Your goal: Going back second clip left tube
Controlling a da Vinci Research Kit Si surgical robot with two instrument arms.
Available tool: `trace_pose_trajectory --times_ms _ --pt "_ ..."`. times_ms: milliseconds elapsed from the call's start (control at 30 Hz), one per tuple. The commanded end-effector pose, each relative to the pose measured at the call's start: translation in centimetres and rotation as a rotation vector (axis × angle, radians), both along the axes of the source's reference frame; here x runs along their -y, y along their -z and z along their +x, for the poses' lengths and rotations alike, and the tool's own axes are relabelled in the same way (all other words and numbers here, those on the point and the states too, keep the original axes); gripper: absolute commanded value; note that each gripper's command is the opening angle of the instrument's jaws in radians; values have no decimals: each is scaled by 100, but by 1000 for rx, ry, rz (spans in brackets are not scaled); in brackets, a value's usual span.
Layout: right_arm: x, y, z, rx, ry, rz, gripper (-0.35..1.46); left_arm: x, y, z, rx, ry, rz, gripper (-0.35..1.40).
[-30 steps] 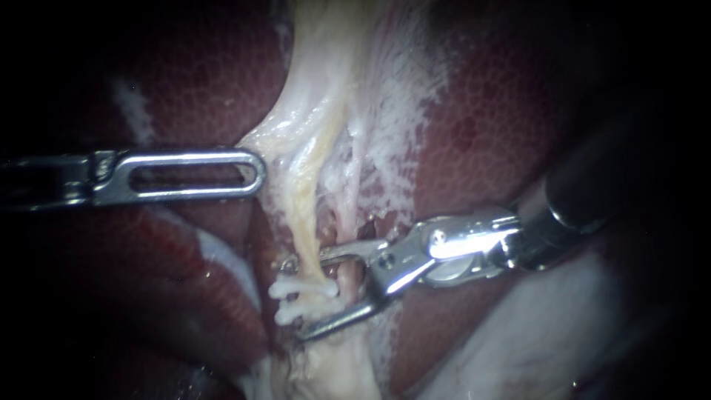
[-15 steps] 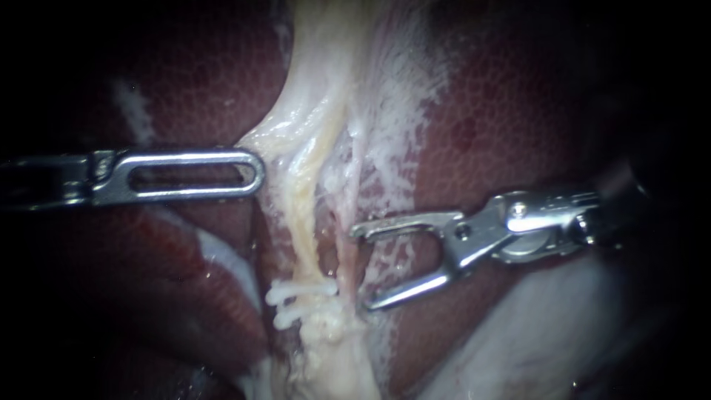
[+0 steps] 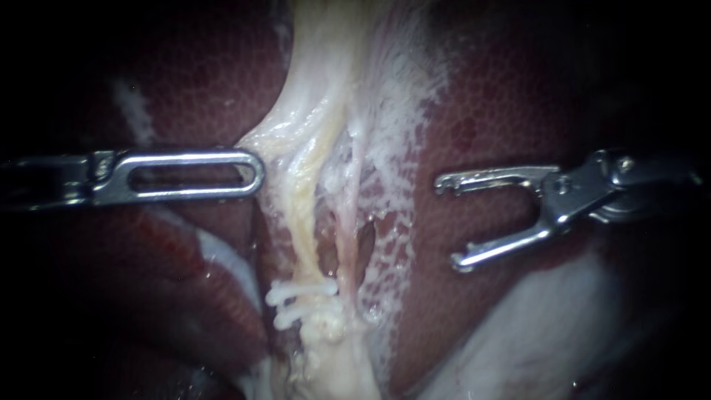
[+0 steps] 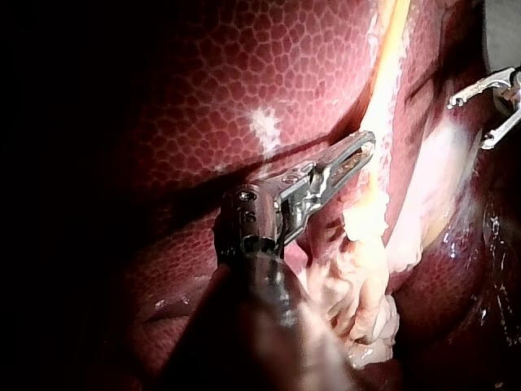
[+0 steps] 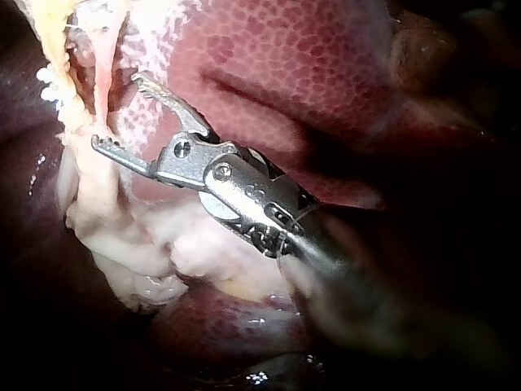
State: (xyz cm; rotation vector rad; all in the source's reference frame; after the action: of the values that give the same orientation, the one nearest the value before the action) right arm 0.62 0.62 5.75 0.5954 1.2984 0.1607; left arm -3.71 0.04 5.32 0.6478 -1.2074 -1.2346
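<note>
The yellowish left tube [image 3: 300, 215] runs down the pale tissue and carries two white clips [image 3: 300, 292] low on it, one just below the other. A thinner pink tube [image 3: 345, 241] lies just to its right. My right instrument [image 3: 450, 221] stands over the liver to the right of both tubes, with its jaws wide open and empty; it shows the same way in the right wrist view [image 5: 118, 111] and the left wrist view [image 4: 470, 122]. My left instrument [image 3: 255, 170] has its slotted jaws together on the edge of the pale tissue beside the left tube [image 4: 383, 106].
Dark red liver [image 3: 503, 111] surrounds the tubes on both sides. A pale mass of tissue [image 3: 533, 341] lies under the right instrument. Ragged pale tissue [image 5: 122, 236] hangs below the clips.
My right instrument has drawn back to the right and slightly up, away from the clipped tube, its jaws still open. The clips stay on the tube. The left instrument has not moved.
</note>
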Motion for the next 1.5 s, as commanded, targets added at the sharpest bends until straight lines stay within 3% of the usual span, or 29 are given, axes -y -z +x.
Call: trace_pose_trajectory --times_ms 33,700,967,1500 --pt "0 1 0 -2 2 -5 58 0 0 -1 0 0 0 -35" --pt "7 -8 18 3 -6 -12 59 1 -11 -9 -4 4 -5 -35" --pt "8 -8 18 3 -6 -12 59 8 -26 -23 -5 7 -14 -35" --pt "8 -8 17 3 -6 -12 60 16 -43 -48 -9 -22 -15 -35"
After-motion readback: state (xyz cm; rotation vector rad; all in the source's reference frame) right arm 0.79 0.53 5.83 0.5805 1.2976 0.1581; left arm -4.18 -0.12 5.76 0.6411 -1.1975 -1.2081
